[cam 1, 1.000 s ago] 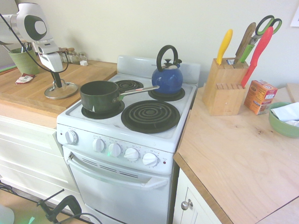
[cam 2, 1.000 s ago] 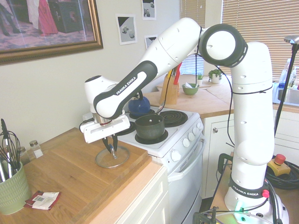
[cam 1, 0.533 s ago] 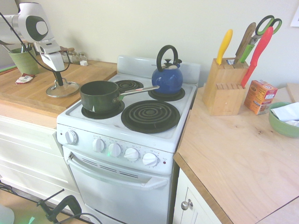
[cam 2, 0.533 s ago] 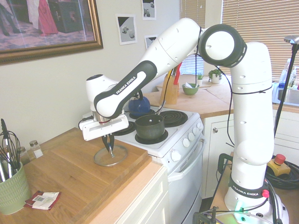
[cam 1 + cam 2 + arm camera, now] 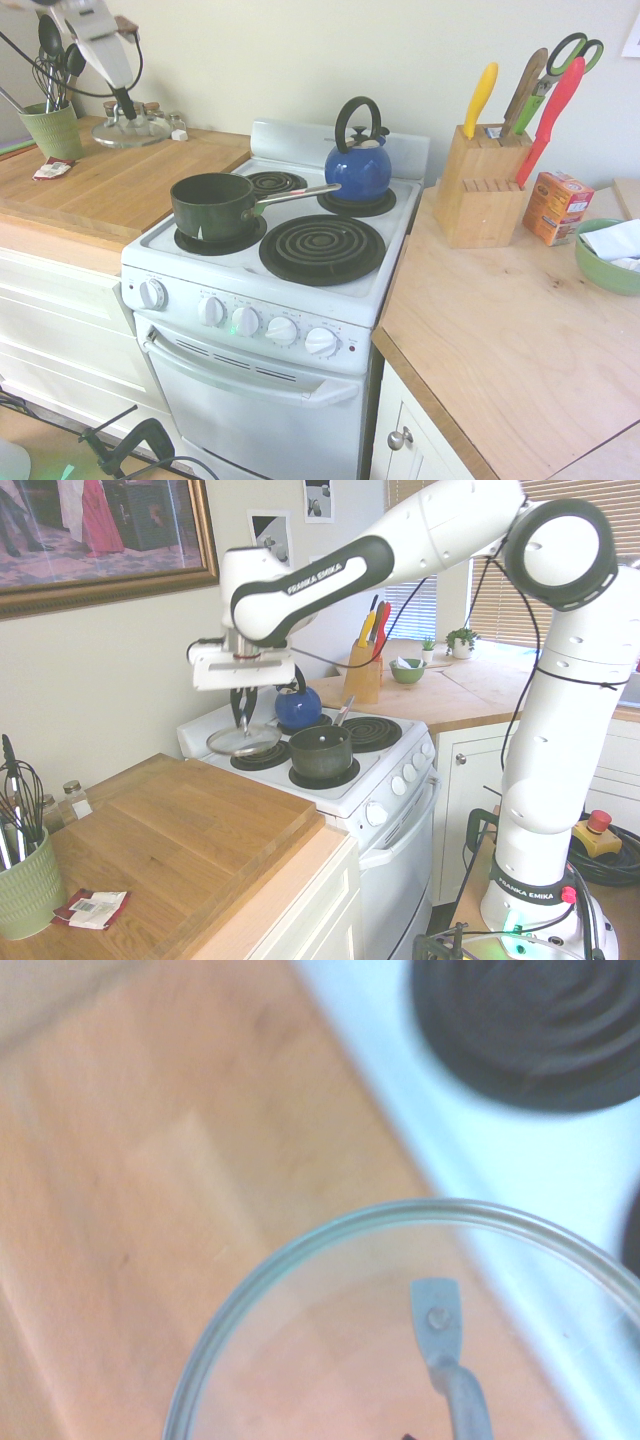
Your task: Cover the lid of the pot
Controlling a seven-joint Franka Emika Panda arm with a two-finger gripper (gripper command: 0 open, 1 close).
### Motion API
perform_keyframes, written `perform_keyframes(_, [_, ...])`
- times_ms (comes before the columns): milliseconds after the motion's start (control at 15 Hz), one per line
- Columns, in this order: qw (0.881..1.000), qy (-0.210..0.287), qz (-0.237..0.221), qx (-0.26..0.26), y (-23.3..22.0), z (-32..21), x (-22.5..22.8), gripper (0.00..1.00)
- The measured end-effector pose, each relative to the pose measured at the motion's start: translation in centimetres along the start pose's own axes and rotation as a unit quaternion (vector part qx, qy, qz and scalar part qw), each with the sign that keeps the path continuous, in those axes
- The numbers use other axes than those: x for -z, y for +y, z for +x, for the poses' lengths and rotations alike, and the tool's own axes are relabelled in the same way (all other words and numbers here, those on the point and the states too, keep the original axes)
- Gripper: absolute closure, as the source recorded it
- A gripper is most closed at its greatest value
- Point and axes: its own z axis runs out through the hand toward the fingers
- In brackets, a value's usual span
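The gripper (image 5: 242,720) is clamped on the knob of the lid (image 5: 243,742), which hangs level beneath it in the air, clear of the wooden counter (image 5: 190,820). Below and just beside it lies the white stove (image 5: 385,780); further along sits the uncovered pot (image 5: 321,752), with the blue kettle (image 5: 298,706) behind

**Count of things in the kitchen**

One glass lid (image 5: 244,741), one dark saucepan (image 5: 213,205) and one blue kettle (image 5: 358,165). The white stove (image 5: 270,330) has four coil burners (image 5: 322,248) and five knobs (image 5: 321,341). One wooden knife block (image 5: 478,185), one pair of scissors (image 5: 570,52), one orange box (image 5: 557,206), one green bowl (image 5: 605,260), one green utensil cup (image 5: 50,130).
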Motion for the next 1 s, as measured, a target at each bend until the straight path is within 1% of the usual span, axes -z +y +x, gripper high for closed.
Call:
perform_keyframes(133, [1.000, 0.000, 0.004, -0.030, 1.9, 5.1, 1.3, 1.00])
perform_keyframes(200, [0.999, -0.003, 0.000, -0.043, 2.9, 7.4, 1.0, 1.00])
perform_keyframes(333, [0.998, -0.006, -0.016, -0.064, 4.6, 10.8, -1.0, 1.00])
perform_keyframes(533, [0.996, -0.006, -0.033, -0.081, 6.2, 12.8, -4.6, 1.00])
perform_keyframes(733, [0.995, -0.002, -0.035, -0.097, 6.7, 14.6, -8.0, 1.00])
perform_keyframes(867, [0.994, 0.001, -0.032, -0.102, 6.5, 15.3, -9.1, 1.00])
perform_keyframes(1000, [0.994, 0.004, -0.027, -0.102, 6.4, 15.5, -9.1, 1.00])
